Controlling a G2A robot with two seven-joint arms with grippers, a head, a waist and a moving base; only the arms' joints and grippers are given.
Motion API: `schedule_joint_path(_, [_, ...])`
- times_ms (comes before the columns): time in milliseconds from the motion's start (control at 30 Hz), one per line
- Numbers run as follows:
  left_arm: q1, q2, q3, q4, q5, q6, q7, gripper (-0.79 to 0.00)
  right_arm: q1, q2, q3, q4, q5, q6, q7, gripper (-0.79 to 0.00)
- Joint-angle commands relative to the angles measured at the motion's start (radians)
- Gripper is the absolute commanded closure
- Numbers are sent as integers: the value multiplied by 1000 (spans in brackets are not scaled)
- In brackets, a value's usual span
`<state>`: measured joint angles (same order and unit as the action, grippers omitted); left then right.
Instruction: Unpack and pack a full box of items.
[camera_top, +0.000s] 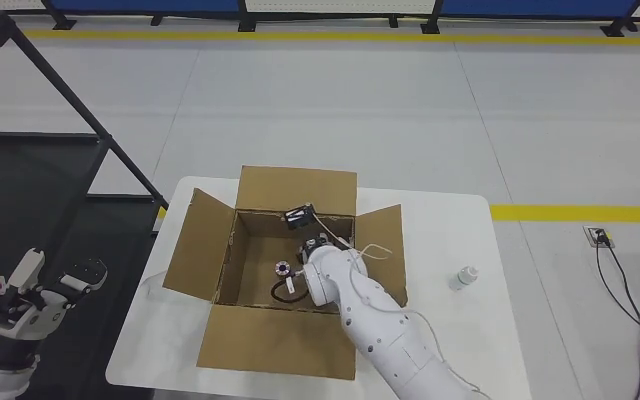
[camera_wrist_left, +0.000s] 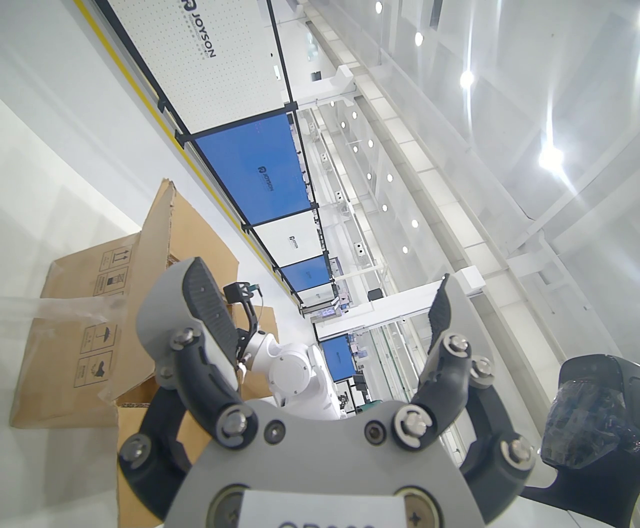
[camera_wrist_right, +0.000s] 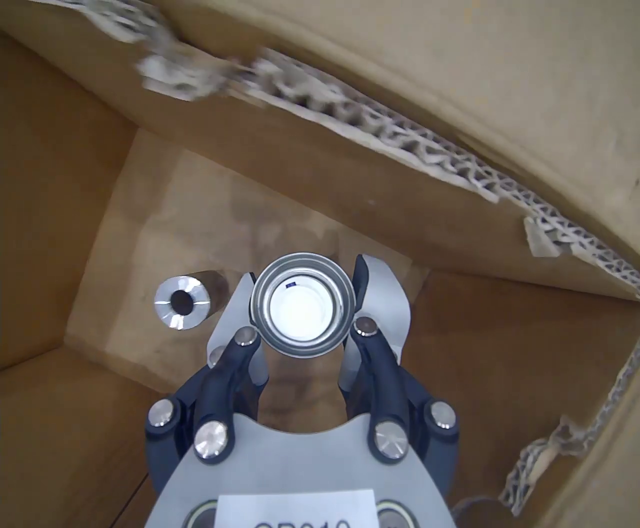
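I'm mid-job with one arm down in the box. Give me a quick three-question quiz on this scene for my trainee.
1. True or false: the left gripper has its jaws open with nothing between them.
2. What sits between the jaws of the right gripper? A) a sponge B) a metal can C) a paper cup
3. Fill in: the small white bottle stands on the table, ____ the cardboard box.

Key: 1 true; 2 B; 3 outside.
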<state>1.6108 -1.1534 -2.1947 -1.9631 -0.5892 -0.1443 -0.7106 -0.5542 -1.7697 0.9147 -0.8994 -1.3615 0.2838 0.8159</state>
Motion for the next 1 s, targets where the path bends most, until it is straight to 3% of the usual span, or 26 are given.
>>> schedule_joint_path(0, [0, 0, 0, 0, 0, 0, 0, -785, 15, -5, 1, 37, 19, -10, -10, 0])
schedule_joint_path(167, [0, 0, 0, 0, 0, 0, 0, -785, 33, -18, -9, 83, 37, -30, -36, -292])
schedule_joint_path(300, [0, 0, 0, 0, 0, 0, 0, -785, 33, -25, -17, 80, 29, -25, -38, -385])
schedule_joint_path(400, [0, 0, 0, 0, 0, 0, 0, -785, 28, -26, -22, 68, 9, -22, -31, -545])
schedule_joint_path(500, [0, 0, 0, 0, 0, 0, 0, -785, 14, -23, -19, 31, -17, -12, -26, -616])
schedule_joint_path(600, [0, 0, 0, 0, 0, 0, 0, -785, -20, -16, -15, -44, -57, -1, -14, -634])
schedule_joint_path(733, [0, 0, 0, 0, 0, 0, 0, -785, -106, 4, 1, -246, -139, 0, 20, -634])
schedule_joint_path(833, [0, 0, 0, 0, 0, 0, 0, -785, -232, 35, 39, -497, -253, -33, 73, -760])
schedule_joint_path(967, [0, 0, 0, 0, 0, 0, 0, -785, -403, 70, 117, -789, -385, -52, 105, -785])
